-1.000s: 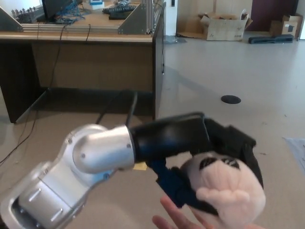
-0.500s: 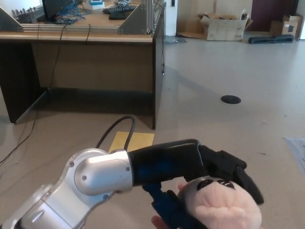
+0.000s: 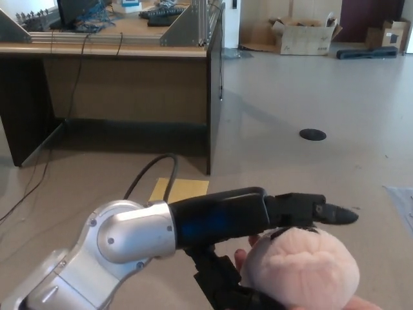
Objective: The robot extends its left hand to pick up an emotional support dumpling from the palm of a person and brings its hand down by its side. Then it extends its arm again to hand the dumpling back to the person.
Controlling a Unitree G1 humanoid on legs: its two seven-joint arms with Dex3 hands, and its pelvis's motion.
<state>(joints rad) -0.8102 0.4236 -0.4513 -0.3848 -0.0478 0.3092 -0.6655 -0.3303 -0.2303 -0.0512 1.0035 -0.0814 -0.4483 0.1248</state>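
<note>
Under the left hand (image 3: pixel 284 223), seemingly touching: dumpling (image 3: pixel 300 268).

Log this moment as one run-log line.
left hand: open, fingers spread above dumpling | dumpling: on person's palm, thumb beside it | right hand: not in view | phase: at handover

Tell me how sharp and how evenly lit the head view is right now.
Head view: the dumpling and left hand are close and slightly soft; the wooden desk and cardboard box look fairly crisp. Lighting is even daylight, with deep shadow under the desk and a bright sheen on the floor.
</note>
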